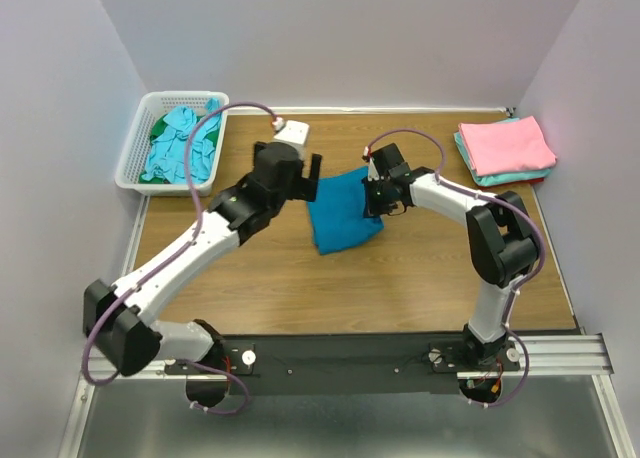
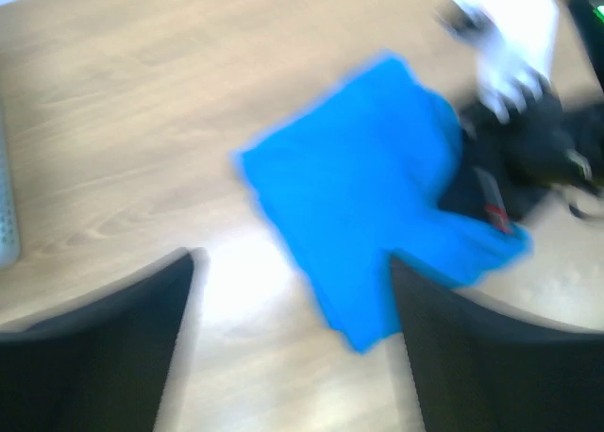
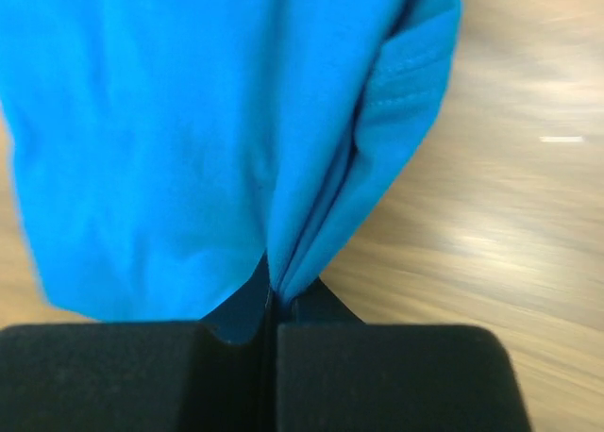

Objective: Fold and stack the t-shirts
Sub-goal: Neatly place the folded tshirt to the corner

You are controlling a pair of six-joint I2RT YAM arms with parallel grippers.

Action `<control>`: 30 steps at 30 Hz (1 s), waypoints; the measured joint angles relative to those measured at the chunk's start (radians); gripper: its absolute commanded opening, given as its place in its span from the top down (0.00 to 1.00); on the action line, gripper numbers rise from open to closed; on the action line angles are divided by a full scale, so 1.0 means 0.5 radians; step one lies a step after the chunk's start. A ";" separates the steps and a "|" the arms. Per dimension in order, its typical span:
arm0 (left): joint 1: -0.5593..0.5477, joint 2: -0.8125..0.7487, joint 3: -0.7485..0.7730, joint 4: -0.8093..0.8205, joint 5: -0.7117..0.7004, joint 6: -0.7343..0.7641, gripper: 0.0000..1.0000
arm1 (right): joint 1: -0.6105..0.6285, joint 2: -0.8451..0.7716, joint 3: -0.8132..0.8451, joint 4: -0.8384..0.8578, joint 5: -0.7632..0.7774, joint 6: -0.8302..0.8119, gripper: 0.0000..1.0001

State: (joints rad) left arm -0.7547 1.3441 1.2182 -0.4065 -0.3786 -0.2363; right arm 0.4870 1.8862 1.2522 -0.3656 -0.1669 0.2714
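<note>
Top view: even, diffuse lighting, sharp focus, soft shadows on the table (image 1: 300, 278). Left wrist view: heavy motion blur; a bright glare patch on the wood, probably reflected overhead light. Right wrist view: teal t-shirt (image 3: 170, 121) sharp, wood streaked.

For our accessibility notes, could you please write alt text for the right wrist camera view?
The right gripper is shut on a pinched fold of a blue t-shirt, whose cloth fills most of the picture. A wooden table shows to the right of the shirt.
</note>
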 measured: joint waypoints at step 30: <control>0.605 -0.376 -0.652 0.423 0.054 -0.031 0.04 | -0.458 0.249 0.773 -0.442 1.730 -1.132 0.99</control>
State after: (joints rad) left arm -0.4522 1.1561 0.8921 -0.1951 -0.3515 -0.2516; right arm 0.2581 2.0109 1.6386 -0.5865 0.6979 -0.2947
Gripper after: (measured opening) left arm 0.965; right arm 0.045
